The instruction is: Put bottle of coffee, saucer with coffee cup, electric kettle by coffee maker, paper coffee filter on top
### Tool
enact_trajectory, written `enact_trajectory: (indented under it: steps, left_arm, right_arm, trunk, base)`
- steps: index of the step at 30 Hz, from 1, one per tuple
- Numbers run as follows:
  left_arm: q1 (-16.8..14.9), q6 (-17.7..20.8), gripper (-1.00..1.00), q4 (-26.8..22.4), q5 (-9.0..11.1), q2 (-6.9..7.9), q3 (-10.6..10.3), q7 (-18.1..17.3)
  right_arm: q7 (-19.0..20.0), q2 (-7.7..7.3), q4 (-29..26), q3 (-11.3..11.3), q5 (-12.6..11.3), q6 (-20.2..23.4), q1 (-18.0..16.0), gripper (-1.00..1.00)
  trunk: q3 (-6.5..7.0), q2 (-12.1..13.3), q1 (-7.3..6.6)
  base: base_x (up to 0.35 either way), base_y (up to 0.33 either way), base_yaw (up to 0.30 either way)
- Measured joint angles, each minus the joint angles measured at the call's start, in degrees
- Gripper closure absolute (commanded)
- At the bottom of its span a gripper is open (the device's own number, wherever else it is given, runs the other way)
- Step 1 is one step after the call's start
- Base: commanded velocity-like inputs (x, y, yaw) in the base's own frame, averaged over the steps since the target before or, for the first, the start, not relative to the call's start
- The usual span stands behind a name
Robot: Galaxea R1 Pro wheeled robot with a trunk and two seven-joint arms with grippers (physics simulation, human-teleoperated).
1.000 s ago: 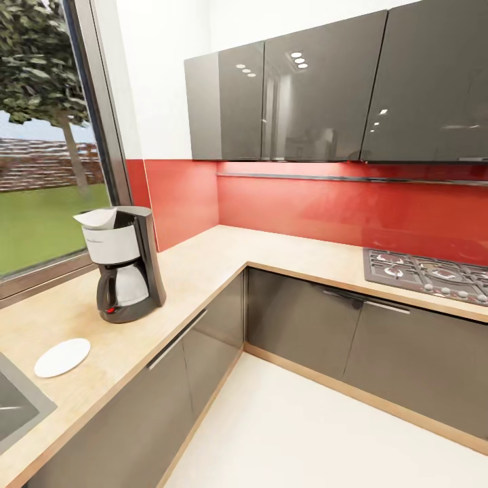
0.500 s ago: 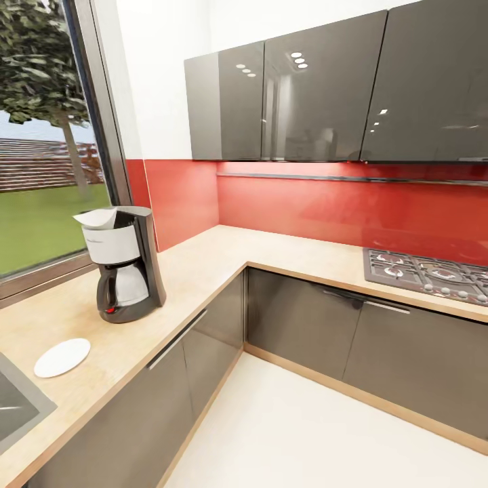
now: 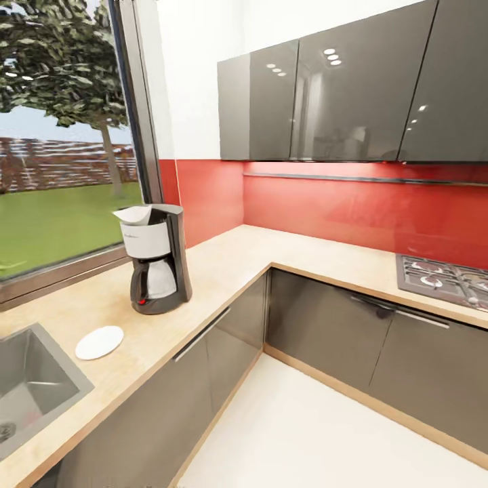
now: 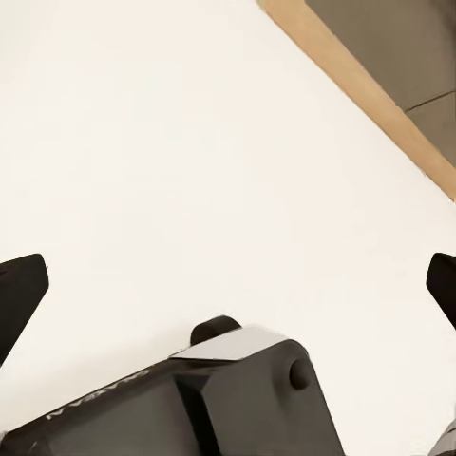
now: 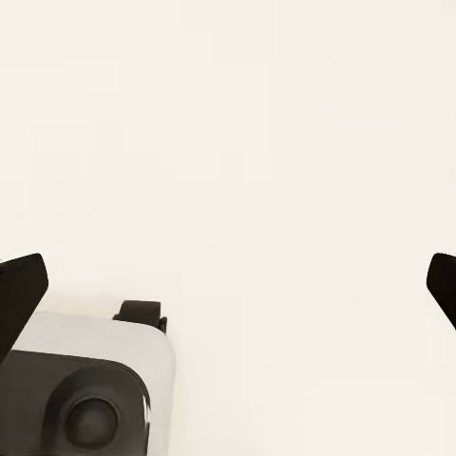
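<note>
In the head view, the coffee maker [image 3: 158, 261] stands upright on the kitchen countertop [image 3: 224, 271], close to the window [image 3: 61, 169], with the paper coffee filter [image 3: 133, 215] sitting on its top. The saucer [image 3: 99, 342] lies flat on the worktop just in front of the machine, between it and the steel sink [image 3: 30, 383], apart from both. Glossy grey wall cabinets [image 3: 325, 102] hang over a red backsplash [image 3: 325, 210], and a gas hob [image 3: 444, 279] is set into the far run of counter. Nothing stands between the saucer and the coffee maker.

In the left wrist view, the left gripper [image 4: 228, 285] hangs over pale floor [image 4: 190, 142], its dark fingertips [image 4: 19, 294] spread wide with nothing between them; a strip of wooden plinth [image 4: 361, 90] crosses one corner.

In the right wrist view, the right gripper [image 5: 228, 285] likewise has its fingertips [image 5: 21, 290] spread wide and empty above plain pale floor [image 5: 237, 123]
</note>
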Motion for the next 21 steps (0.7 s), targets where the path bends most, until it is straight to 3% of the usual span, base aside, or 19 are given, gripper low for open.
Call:
enact_trajectory:
  steps: [4,12,17,21]
  left_arm:
    - [1.9,0.1,-1.00,0.0,0.0,0.78,4.8,0.1]
    - [4.7,0.1,-1.00,0.0,0.1,1.10,7.4,0.5]
    - [6.5,0.1,-1.00,0.0,0.5,1.56,11.2,0.5]
    - [6.8,0.1,-1.00,0.0,0.6,1.74,12.8,0.5]
  right_arm:
    - [-0.1,0.00,0.0,0.0,0.0,0.0,0.0,-1.00]
    - [0.0,-0.02,0.0,0.0,0.1,0.0,0.0,-1.00]
    - [0.0,0.00,0.0,0.0,0.1,0.0,0.0,-1.00]
    - [-0.1,0.00,0.0,0.0,0.0,0.0,0.0,-1.00]
  trunk:
    - [0.00,0.0,0.00]
    - [0.00,0.0,0.00]
    - [0.00,0.0,0.00]
    - [0.00,0.0,0.00]
  base:
    - [0.000,0.000,0.268]
    - [0.000,0.000,0.087]
    - [0.000,0.000,0.087]
    - [0.000,0.000,0.215]
